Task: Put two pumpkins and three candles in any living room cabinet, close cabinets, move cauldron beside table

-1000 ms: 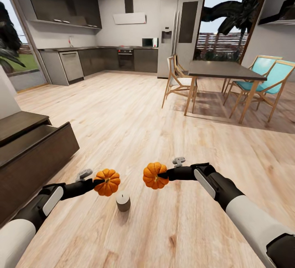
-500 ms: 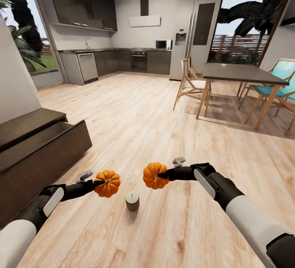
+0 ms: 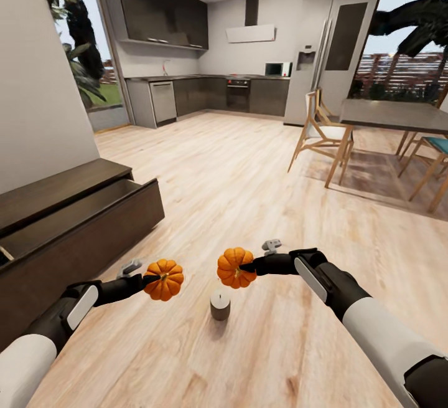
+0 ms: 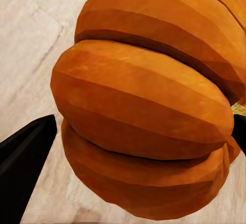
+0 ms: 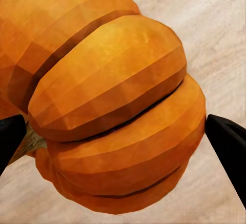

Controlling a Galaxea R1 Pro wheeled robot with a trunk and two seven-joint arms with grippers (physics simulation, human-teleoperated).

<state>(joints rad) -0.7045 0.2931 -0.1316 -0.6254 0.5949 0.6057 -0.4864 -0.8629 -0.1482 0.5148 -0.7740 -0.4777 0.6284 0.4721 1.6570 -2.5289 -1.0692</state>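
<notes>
Pumpkins, two: the left gripper (image 3: 149, 280) is clamping one pumpkin (image 3: 164, 279) between its fingers, the right gripper (image 3: 244, 266) is clamping the other pumpkin (image 3: 234, 267), both carried above the wooden floor (image 3: 236, 171). Candle (image 3: 219, 305), one: standing upright on the floor, just below and between the pumpkins. Cabinet (image 3: 74, 227): sitting at the robot's left against the wall, its top drawer hanging open.

This is a home's open-plan kitchen and living area: dark kitchen cupboards (image 3: 162, 12), an oven (image 3: 239, 93), a tall fridge (image 3: 326, 53), a dining table (image 3: 398, 115) with chairs (image 3: 323, 134), and a wooden floor (image 3: 249, 184).
</notes>
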